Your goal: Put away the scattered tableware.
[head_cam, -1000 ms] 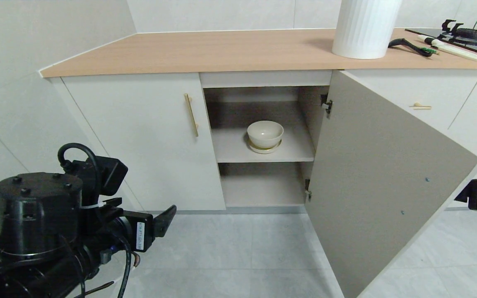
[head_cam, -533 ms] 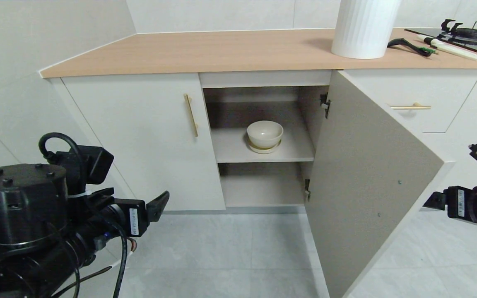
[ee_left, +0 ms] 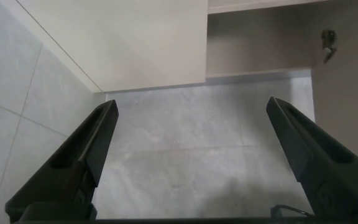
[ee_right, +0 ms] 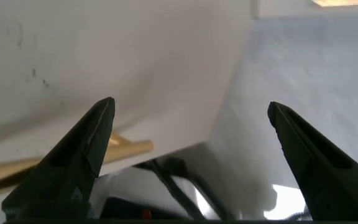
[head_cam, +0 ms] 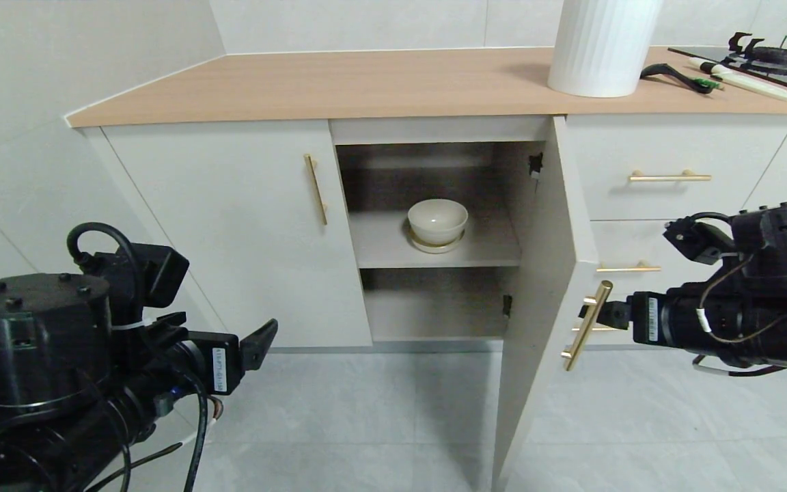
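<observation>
Two empty grippers, jaws apart — right gripper [ee_right: 190,109] nearer, just beside the upright handle [head_cam: 587,325] of the half-open door [head_cam: 544,273]; bowl [head_cam: 437,220] stands beyond it on the upper shelf [head_cam: 380,242]; left gripper [ee_left: 191,106] low, well apart.

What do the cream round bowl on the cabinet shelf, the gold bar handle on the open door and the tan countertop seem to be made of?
Cream round bowl: probably glazed ceramic, smooth with a soft sheen.
Gold bar handle: likely brushed metal, brassy satin shine.
Tan countertop: matte wood-look with faint grain; wood or laminate, unclear.
</observation>
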Controlling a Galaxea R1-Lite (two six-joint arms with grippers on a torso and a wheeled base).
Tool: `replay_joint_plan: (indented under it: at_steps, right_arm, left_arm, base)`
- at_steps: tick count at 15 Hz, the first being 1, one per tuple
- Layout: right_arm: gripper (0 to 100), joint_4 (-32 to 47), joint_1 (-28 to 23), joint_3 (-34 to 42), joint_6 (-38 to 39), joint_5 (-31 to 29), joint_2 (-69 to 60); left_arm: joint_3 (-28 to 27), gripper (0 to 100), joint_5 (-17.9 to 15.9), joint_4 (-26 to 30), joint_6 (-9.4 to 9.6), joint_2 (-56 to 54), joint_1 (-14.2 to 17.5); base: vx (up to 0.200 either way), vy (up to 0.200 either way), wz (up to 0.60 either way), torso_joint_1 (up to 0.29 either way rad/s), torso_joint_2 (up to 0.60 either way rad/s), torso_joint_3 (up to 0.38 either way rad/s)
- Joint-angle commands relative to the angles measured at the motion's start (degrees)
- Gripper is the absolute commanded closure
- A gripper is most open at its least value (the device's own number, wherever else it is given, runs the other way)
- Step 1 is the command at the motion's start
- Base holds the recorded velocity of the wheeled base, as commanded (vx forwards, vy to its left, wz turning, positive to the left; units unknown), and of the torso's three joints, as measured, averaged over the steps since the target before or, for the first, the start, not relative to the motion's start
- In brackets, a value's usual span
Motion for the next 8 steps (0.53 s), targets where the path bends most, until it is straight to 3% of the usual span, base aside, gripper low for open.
replay_joint_plan:
  at_steps: [1, 4, 8]
  right_arm:
    - [0, -2.8, 2.9, 0.1, -0.1, 0.0, 5.2]
    - [0, -9.3, 6.6, 0.8, 4.0, -0.2, 10.4]
    - [0, -13.0, 7.2, 1.1, 7.1, -0.4, 11.1]
  left_arm:
    - [0.0, 0, 0.1, 0.0, 0.01, 0.0, -0.1]
    - [0.0, 0, 0.3, -0.1, -0.08, 0.7, -0.5]
    - [0.1, 0, 0.9, 0.0, -0.08, 0.8, -0.8]
  base:
    - [0.000, 0.000, 0.00, 0.000, 0.00, 0.000]
    - [0.000, 0.000, 0.00, 0.000, 0.00, 0.000]
    - [0.000, 0.000, 0.00, 0.000, 0.00, 0.000]
